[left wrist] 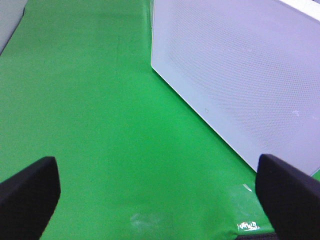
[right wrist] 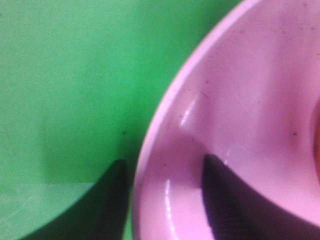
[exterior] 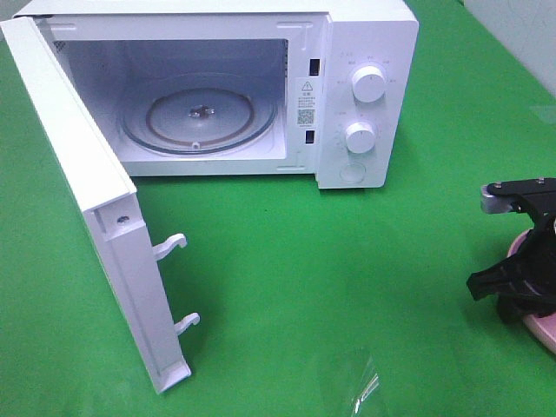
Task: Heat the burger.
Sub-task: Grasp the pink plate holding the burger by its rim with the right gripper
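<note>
Right hand [right wrist: 165, 167]: dark ribbed fingers straddle the glossy raised rim of the pink round plate [right wrist: 235, 90], one inside and one outside. Whether they pinch it, cannot tell. Burger [right wrist: 318, 142]: only an orange-brown sliver shows, on the plate.

Left hand [left wrist: 160, 197]: matte black fingers spread wide above the green cloth desk [left wrist: 100, 125], near the dotted door panel [left wrist: 240, 75] of the boxy white microwave [exterior: 369, 52]. The door stands open, with the round glass turntable [exterior: 200, 117] inside.

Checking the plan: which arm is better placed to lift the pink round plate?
Right: the right gripper straddles the pink round plate at its rim; the left gripper hangs open over green cloth.
</note>
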Controlling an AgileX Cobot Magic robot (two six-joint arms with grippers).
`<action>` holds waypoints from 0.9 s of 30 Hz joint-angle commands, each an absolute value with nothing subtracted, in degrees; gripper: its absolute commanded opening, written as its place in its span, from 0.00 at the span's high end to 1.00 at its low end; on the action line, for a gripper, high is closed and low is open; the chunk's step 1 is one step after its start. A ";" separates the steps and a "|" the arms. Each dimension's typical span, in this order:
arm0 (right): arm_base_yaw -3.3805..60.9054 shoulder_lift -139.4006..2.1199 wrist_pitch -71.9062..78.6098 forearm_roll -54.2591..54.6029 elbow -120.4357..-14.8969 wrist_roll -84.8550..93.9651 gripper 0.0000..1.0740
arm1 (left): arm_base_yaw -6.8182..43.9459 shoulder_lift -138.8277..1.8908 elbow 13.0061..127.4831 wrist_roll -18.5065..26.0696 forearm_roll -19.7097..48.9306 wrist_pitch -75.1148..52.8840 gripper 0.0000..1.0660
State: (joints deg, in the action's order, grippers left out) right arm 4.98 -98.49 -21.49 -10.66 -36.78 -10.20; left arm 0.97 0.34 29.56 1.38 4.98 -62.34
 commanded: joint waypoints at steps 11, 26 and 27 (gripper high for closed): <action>4.87 -98.89 -23.32 -13.64 -36.50 -11.17 1.00 | 1.49 1.20 29.56 1.32 5.10 -61.36 0.08; 9.91 -93.74 -32.54 -23.43 -36.61 -22.92 1.00 | 1.49 1.20 29.56 1.32 5.10 -61.36 0.08; 10.89 -92.65 -33.69 -24.58 -36.61 -24.12 1.00 | 1.49 1.20 29.56 1.32 5.10 -61.36 0.08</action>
